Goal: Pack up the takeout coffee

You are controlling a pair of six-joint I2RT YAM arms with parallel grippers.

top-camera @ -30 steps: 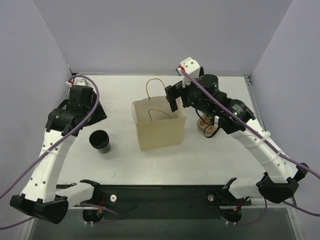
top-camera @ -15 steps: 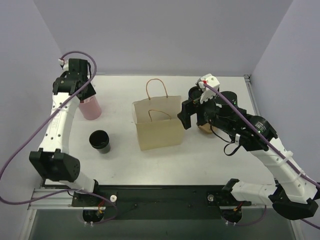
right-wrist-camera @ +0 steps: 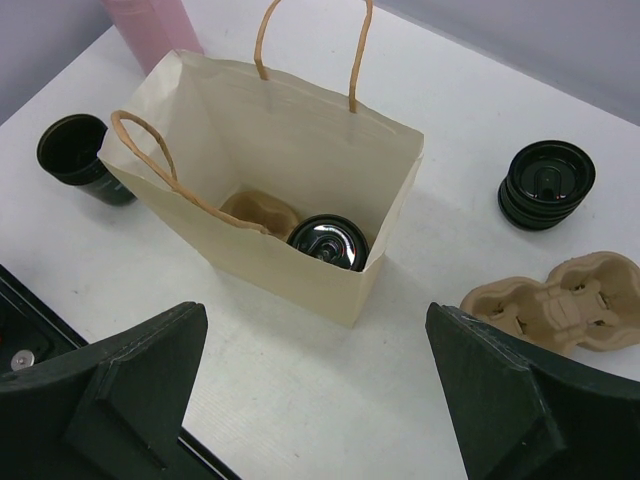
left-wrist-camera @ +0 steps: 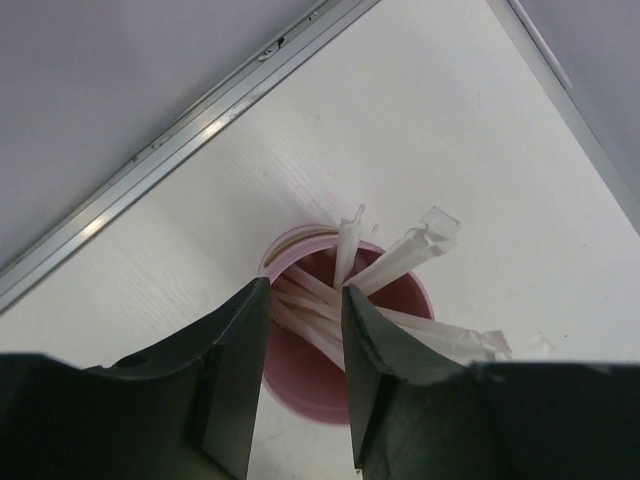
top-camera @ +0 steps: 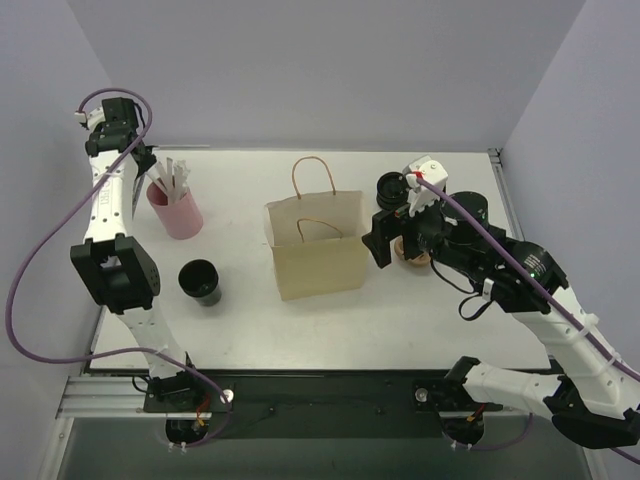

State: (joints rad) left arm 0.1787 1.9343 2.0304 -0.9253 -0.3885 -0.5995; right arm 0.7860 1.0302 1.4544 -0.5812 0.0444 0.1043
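Note:
A black takeout coffee cup with a shiny round lid [right-wrist-camera: 328, 243] stands inside the brown paper bag [top-camera: 315, 250], next to a cardboard holder. My right gripper [right-wrist-camera: 320, 390] hangs wide open just right of the bag [right-wrist-camera: 250, 150], with only bare table between its fingers. A second black cup [top-camera: 200, 282], with no lid, stands on the table left of the bag. My left gripper [left-wrist-camera: 303, 298] is high over the pink cup of white sticks [left-wrist-camera: 345, 330]. Its jaws stand a narrow gap apart and hold nothing.
A short stack of black ribbed rings [right-wrist-camera: 545, 183] and a brown moulded cup carrier [right-wrist-camera: 560, 305] lie right of the bag. The pink cup [top-camera: 175, 210] stands at the far left. The left arm [top-camera: 105, 200] rises along the left wall.
The left arm swung back to the far left corner, uncovering the pink cup, and its jaws narrowed. The right gripper drew away from over the bag to its right side.

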